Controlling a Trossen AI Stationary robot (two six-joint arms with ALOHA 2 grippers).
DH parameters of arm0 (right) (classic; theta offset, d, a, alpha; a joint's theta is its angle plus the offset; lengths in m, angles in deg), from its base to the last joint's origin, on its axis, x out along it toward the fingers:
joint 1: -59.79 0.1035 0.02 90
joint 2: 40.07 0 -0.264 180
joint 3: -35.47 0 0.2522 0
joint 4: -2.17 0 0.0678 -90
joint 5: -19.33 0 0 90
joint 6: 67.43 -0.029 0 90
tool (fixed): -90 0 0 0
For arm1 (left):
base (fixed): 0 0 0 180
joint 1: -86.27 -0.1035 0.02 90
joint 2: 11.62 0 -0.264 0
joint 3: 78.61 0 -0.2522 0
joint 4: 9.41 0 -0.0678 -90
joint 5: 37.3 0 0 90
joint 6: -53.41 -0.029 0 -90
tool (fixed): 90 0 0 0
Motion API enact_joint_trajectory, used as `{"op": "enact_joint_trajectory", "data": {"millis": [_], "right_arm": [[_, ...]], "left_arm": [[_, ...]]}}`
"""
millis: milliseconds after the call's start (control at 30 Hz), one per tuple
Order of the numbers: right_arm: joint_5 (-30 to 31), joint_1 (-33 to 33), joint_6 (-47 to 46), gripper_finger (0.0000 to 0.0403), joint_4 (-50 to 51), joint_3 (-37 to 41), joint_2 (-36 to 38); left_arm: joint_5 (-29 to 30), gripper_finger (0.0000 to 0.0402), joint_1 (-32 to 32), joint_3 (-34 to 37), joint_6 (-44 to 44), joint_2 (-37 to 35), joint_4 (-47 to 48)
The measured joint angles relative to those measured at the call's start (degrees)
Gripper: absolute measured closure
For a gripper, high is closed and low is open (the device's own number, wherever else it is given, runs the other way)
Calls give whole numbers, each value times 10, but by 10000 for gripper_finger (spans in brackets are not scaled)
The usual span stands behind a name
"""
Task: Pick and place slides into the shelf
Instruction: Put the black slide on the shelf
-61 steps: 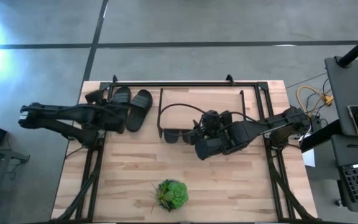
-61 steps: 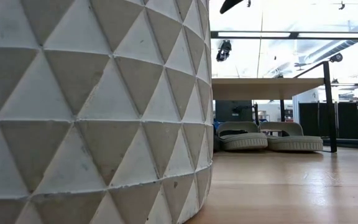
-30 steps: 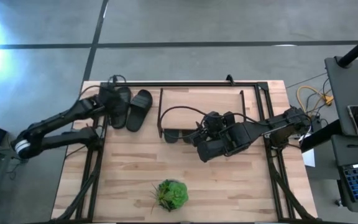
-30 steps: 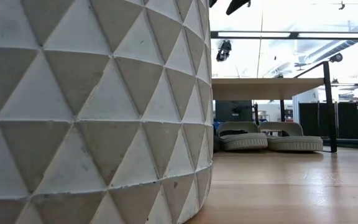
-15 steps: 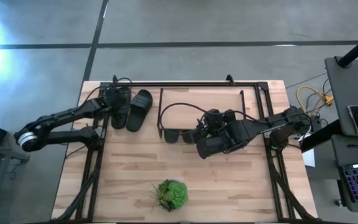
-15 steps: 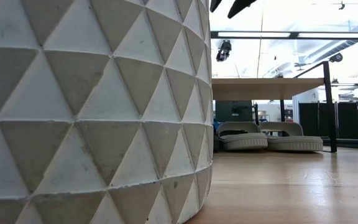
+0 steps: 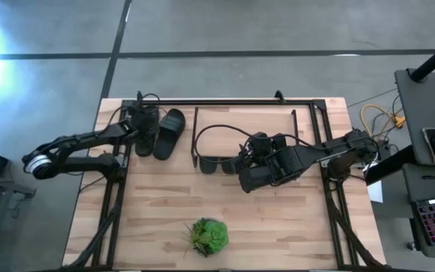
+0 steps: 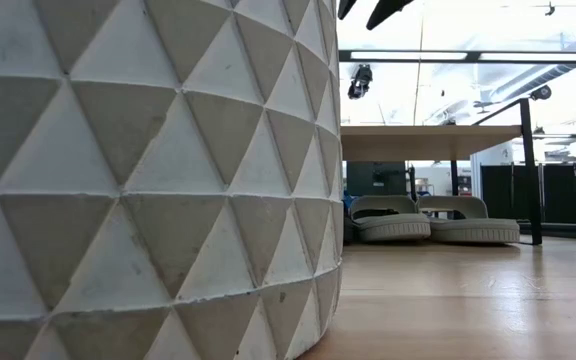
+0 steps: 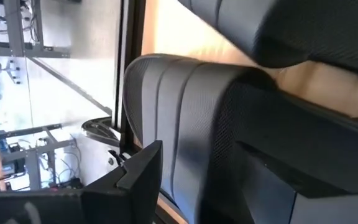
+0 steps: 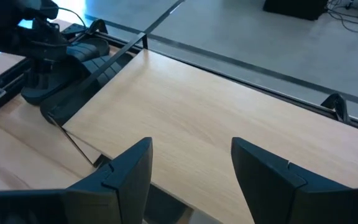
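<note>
The left tool (image 7: 140, 123) straddles a black slide (image 7: 146, 130) at the bench's far-left corner, fingers spread, while the right tool (image 10: 191, 163) hangs open over the shelf (image 7: 244, 130).

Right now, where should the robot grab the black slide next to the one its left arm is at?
Grab the black slide by its broad strap, coming down from above. It lies flat, sole down, so the raised strap probably gives the fingers something to close on. The left gripper is already beside it.
</note>
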Motion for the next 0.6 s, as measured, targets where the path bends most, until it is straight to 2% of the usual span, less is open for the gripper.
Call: {"op": "enact_joint_trajectory", "data": {"millis": [200, 300, 400, 600], "right_arm": [[0, 0, -3, 192, 0, 0, 0], [0, 0, -4, 192, 0, 0, 0], [-1, 0, -4, 192, 0, 0, 0], [-1, 0, -4, 192, 0, 0, 0]], "left_arm": [[4, 219, -36, 4, -41, 36, -88], [2, 233, -51, 1, -51, 56, -111], [-5, 271, -57, 0, -59, 81, -112], [18, 376, -58, -7, -76, 108, -151]]}}
